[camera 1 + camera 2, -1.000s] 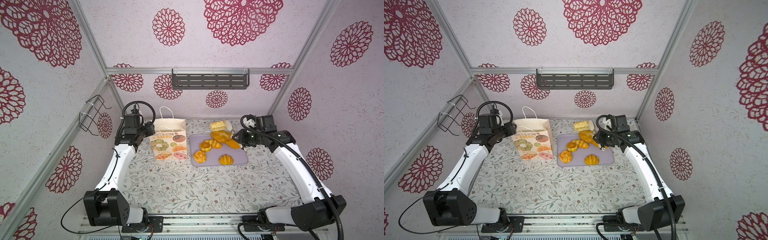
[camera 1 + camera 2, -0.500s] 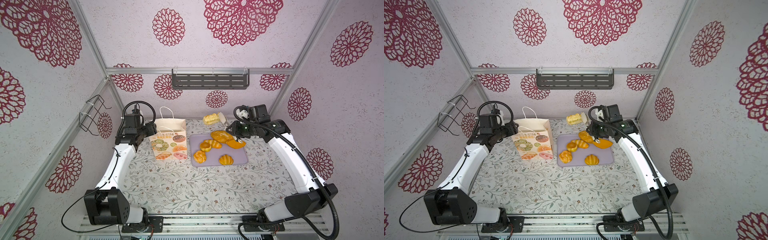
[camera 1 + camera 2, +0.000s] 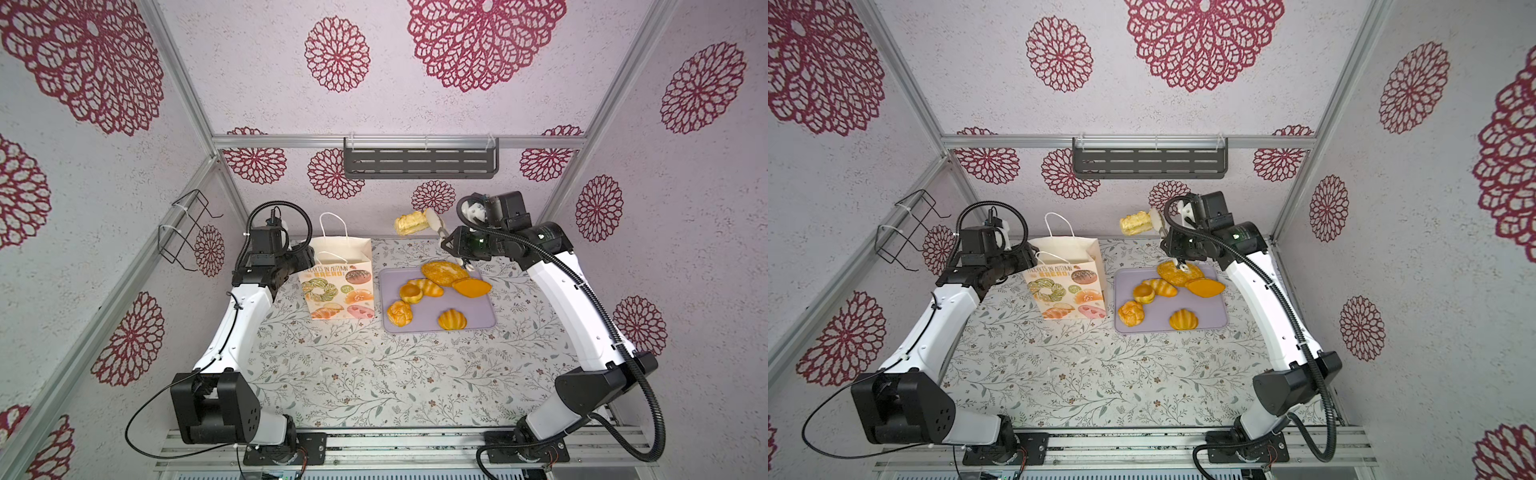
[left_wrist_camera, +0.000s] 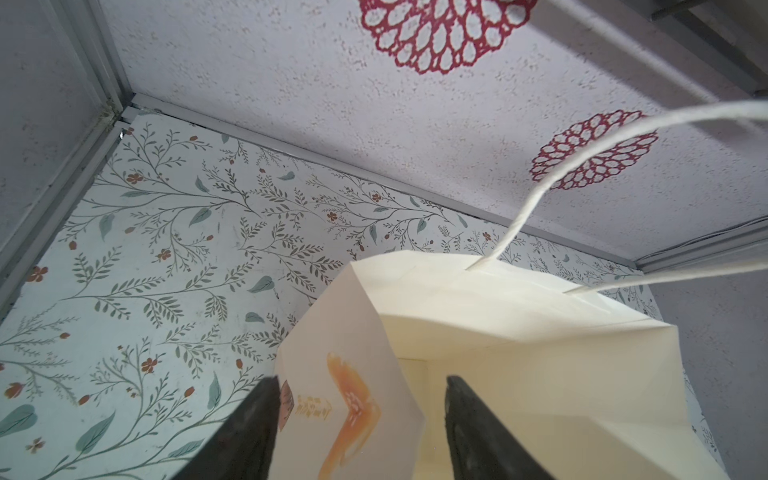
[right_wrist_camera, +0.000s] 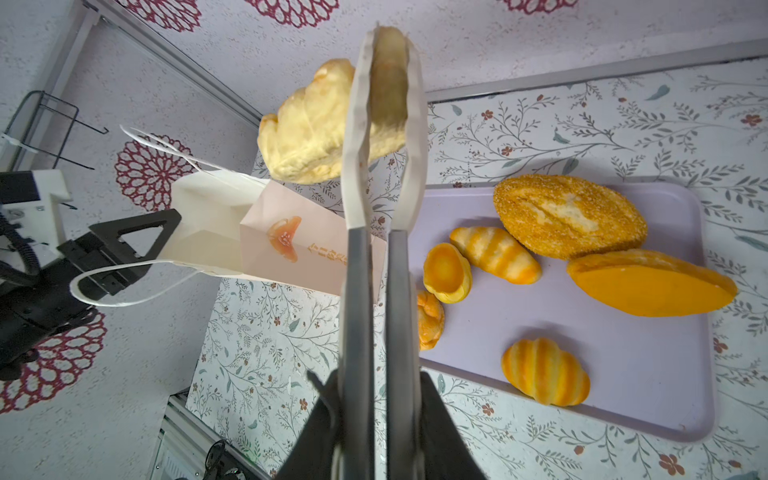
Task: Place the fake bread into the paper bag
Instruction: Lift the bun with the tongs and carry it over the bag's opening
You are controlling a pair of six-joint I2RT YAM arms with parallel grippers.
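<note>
My right gripper is shut on a pair of grey tongs. The tongs pinch a pale crumbly fake bread slice, which hangs in the air near the back wall, right of the paper bag. The bag stands upright with its mouth open. My left gripper is open and straddles the bag's left side wall, one finger outside and one inside. Several golden breads lie on the lilac tray, among them a seeded loaf, an orange loaf and a shell bun.
A grey slotted shelf hangs on the back wall above the table. A black wire rack sticks out from the left wall near my left arm. The bag's white cord handles arch over its mouth.
My right arm has lifted the pale slice in the tongs from the tray's back edge, up and to the left toward the back wall. The left gripper stays at the bag.
</note>
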